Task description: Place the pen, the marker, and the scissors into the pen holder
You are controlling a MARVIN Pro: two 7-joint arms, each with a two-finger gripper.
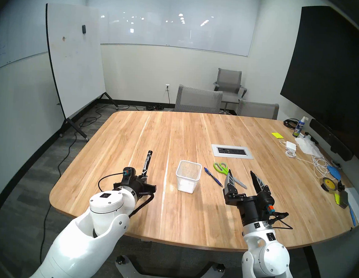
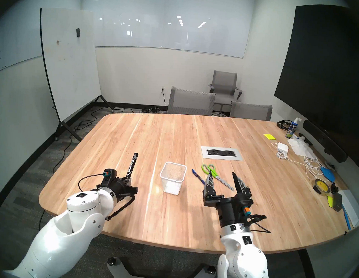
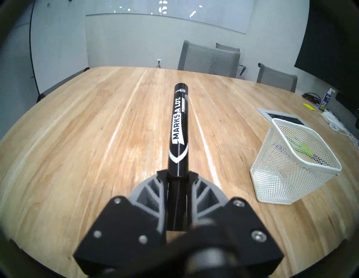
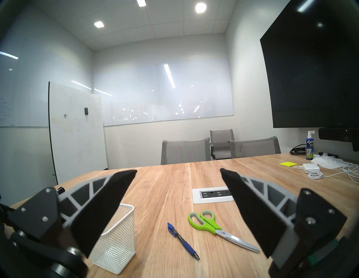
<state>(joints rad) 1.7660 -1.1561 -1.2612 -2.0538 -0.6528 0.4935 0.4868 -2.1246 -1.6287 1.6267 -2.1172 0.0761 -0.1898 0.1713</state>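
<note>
**Left of the holder: marker in hand, drop-in comes next**

Over the table's [image 1: 169,215] left half, our left gripper [image 3: 177,175] is pinched tight on the marker [image 3: 179,124]. It holds the near end of the barrel, and most of the length sticks out ahead, tilted up and away from us, clear of the wood. The pen holder [image 1: 188,176] stands upright to the right of it, well apart, and looks empty: what shows green through the mesh in the left wrist view is the scissors [image 4: 210,224] lying behind it. The pen [image 4: 182,240] lies flat between the holder and the scissors, near both, touching neither. Our right gripper [image 4: 178,174] hangs spread wide above those two, holding nothing.

How we'd run this step:
- Carry the marker right until its free end is above the holder's opening, not the rim.
- Pitch the wrist so the barrel points down before descending. As it sits now, it would bridge the rim or tip the cup.
- The holder is light mesh and shorter than the marker, so a side knock will probably slide or topple it. Lower the tip inside first, then release.
- Keep the right arm parked so it stays out of the left's path.
</note>
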